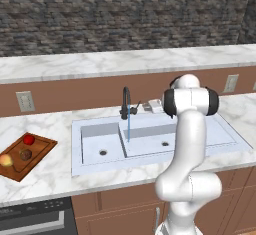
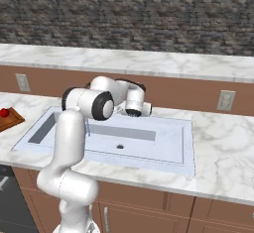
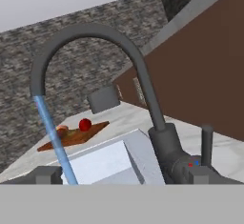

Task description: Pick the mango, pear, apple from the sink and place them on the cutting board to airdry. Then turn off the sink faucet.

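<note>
The tool (image 3: 121, 173) is spread wide and holds nothing, its tips short of the sink faucet (image 3: 143, 87), whose base hides behind the arm in the right base view. Water (image 1: 129, 124) runs into the sink (image 1: 100, 146). Mango (image 1: 6, 160), pear (image 1: 25, 154) and apple (image 1: 29, 139) sit on the cutting board (image 1: 42, 146), cut off at the bench's left edge

Dark stone wall (image 1: 125, 14) above marble counter (image 1: 50, 174) (wooden cabinets (image 2: 198, 212) below).

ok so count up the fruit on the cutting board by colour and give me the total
Red, the apple: 1
Dark brown, the pear: 1
Yellow-orange, the mango: 1
Total on the cutting board: 3
</note>
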Robot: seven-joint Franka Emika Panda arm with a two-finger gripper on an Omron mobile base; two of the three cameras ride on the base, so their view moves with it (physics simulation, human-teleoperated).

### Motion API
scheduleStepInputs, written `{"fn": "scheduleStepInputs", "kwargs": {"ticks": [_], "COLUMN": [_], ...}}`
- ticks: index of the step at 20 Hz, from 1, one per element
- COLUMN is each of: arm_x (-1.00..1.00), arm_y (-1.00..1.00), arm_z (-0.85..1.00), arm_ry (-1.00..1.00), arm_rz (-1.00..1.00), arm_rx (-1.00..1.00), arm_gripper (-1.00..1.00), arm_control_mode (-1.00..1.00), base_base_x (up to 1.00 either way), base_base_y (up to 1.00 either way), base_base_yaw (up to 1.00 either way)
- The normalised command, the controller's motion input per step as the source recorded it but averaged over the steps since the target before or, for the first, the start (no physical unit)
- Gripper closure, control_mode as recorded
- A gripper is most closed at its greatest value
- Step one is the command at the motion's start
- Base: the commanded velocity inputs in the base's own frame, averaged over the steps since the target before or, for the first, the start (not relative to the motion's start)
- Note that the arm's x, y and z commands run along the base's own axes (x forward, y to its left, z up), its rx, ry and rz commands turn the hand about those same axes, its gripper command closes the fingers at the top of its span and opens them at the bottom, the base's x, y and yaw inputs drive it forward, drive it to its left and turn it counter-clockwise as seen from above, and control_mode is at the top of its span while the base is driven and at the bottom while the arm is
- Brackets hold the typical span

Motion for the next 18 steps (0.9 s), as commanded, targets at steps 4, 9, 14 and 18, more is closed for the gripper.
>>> {"fn": "scheduleStepInputs", "kwargs": {"ticks": [4, 9, 14, 18], "arm_x": [0.45, 0.51, 0.52, 0.48], "arm_y": [-0.03, 0.0, 0.0, 0.0], "arm_z": [-0.12, -0.13, -0.17, -0.18], "arm_ry": [0.0, 0.0, 0.0, 0.0], "arm_rz": [0.0, 0.0, 0.0, 0.0], "arm_rx": [0.0, 0.0, 0.0, 0.0], "arm_gripper": [-1.0, -1.0, -1.0, -1.0], "arm_control_mode": [-1.0, -1.0, -1.0, -1.0], "base_base_x": [0.0, 0.0, 0.0, 0.0], "base_base_y": [0.0, 0.0, 0.0, 0.0], "base_base_yaw": [0.0, 0.0, 0.0, 0.0]}}
